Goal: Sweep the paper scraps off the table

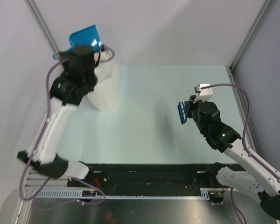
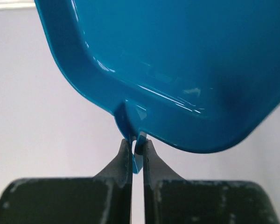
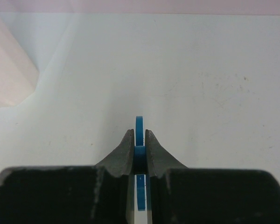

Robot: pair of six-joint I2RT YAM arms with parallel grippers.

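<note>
Clamping the blue dustpan (image 2: 177,70) tight in our left gripper (image 2: 136,142) and a blue brush (image 1: 182,113) in our right gripper (image 3: 139,135), we overlook the pale-mint table (image 1: 154,116).

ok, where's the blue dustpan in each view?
Top external: dustpan at upper left, at the far side of the white bin.
Left wrist: fills the upper frame, its tab clamped in the left gripper.
Right wrist: not in it; the blue there is the blue brush in the right gripper.
Landmark: white bin, also at right wrist's left edge; absent from left wrist.
</note>
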